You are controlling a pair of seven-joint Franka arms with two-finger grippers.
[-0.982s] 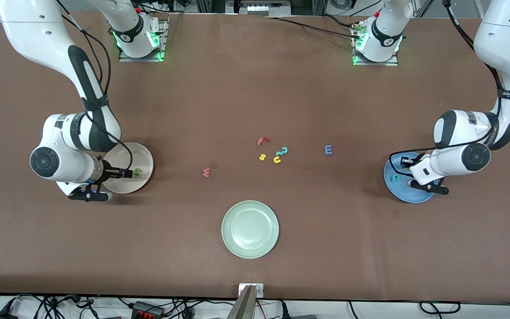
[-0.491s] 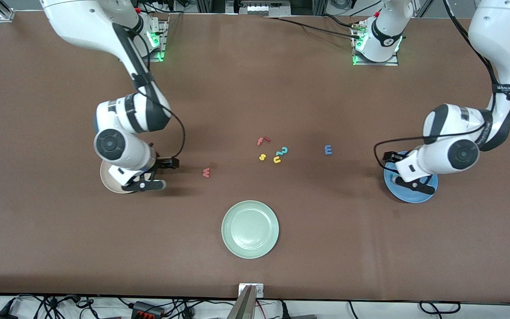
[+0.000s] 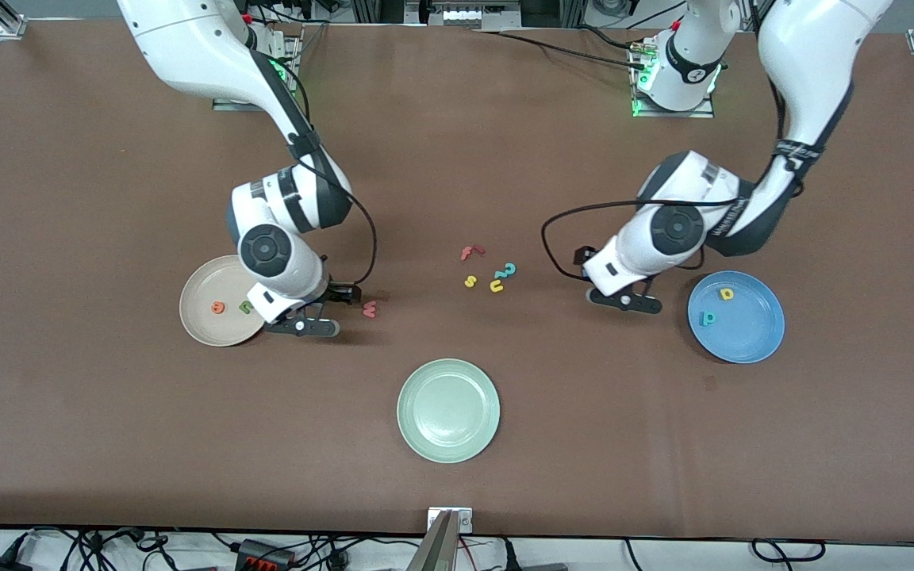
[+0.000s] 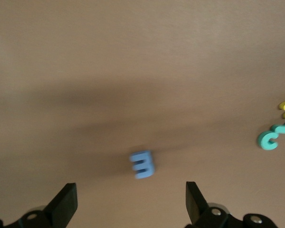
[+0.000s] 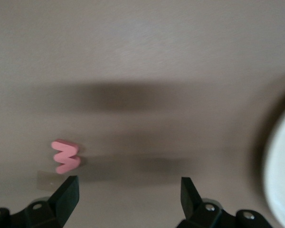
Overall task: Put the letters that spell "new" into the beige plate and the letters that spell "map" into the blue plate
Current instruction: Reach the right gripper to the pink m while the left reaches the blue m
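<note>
The beige plate holds the orange e and green n. My right gripper is open and low over the table beside that plate, and the pinkish-red w lies just outside one finger; the w lies on bare table. The blue plate holds the yellow a and teal p. My left gripper hangs open over the table toward the middle from the blue plate. The blue m lies ahead of the fingers, centred between them. In the front view my left hand hides the m.
A pale green plate sits nearer the front camera at mid-table. A red f, yellow s, yellow u and teal squiggle cluster in the middle, between the two grippers.
Both arms have swung from their plates toward the table's middle. The left gripper opened and left the yellow a in the blue plate. The right gripper now hangs by the w.
</note>
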